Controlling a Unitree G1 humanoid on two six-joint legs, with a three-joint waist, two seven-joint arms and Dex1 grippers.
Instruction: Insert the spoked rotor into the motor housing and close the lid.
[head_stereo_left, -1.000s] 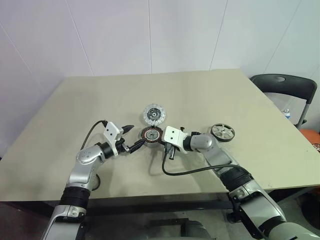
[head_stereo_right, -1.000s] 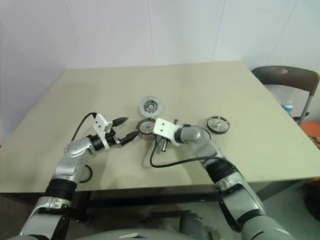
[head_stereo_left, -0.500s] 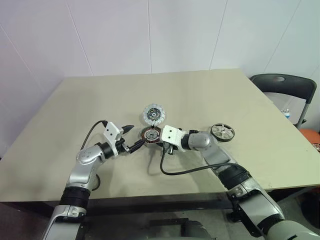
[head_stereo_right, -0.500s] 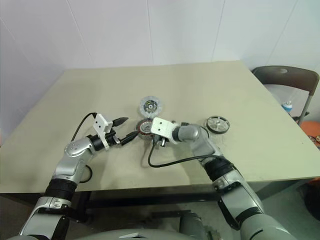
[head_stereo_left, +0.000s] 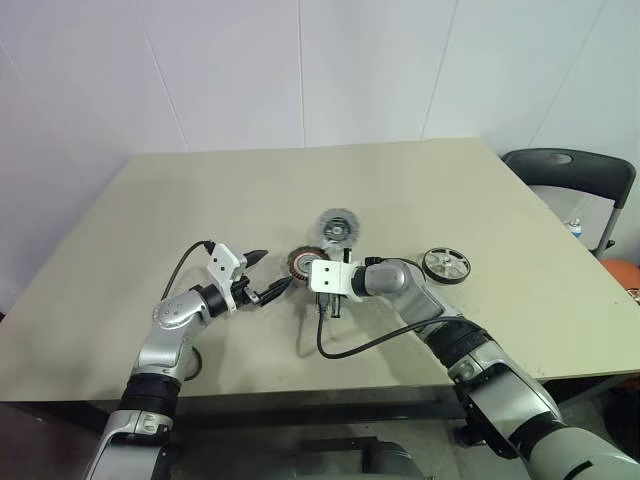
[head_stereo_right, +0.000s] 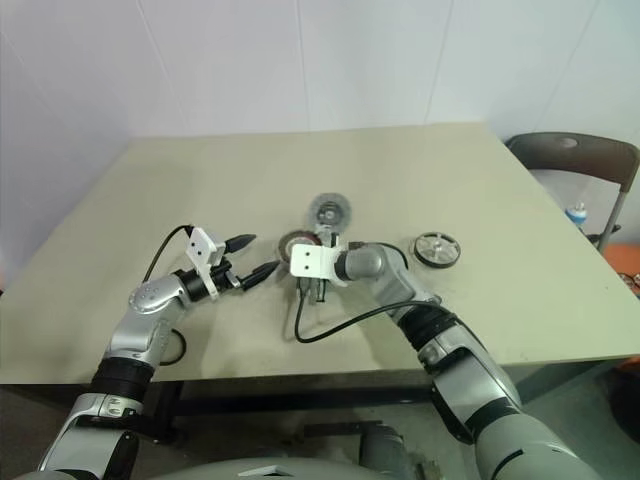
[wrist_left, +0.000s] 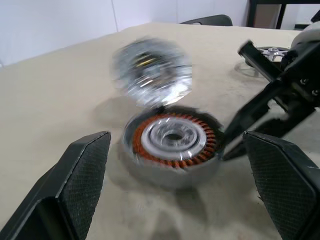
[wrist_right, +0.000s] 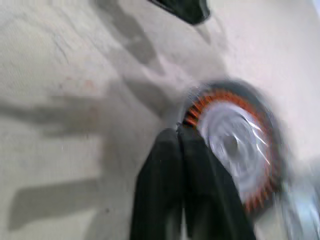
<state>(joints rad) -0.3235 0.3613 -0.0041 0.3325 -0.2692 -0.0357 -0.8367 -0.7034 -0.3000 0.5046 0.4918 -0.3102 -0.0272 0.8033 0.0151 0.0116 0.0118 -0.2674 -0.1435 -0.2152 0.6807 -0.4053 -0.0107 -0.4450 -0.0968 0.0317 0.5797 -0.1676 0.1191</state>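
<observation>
The motor housing (head_stereo_left: 303, 262) lies near the table's middle, its copper windings showing around a silver hub (wrist_left: 172, 139). Its round silver lid (head_stereo_left: 338, 227) stands open at the far right side of the ring. My left gripper (head_stereo_left: 268, 274) is open just left of the housing, fingers level and spread on either side of it without touching. From the right, my right gripper (wrist_right: 181, 129) is shut and empty, and its tips touch the housing's rim. The spoked rotor (head_stereo_left: 445, 264) lies flat on the table further right, apart from both grippers.
The beige table (head_stereo_left: 200, 200) stretches wide around the parts. A black cable (head_stereo_left: 350, 345) loops from my right wrist over the near part of the table. A dark chair (head_stereo_left: 570, 170) stands beyond the table's right edge.
The housing has turned on the table, so its open lid swung from the far side to the far right. My right gripper moved left against the rim. The left arm kept still.
</observation>
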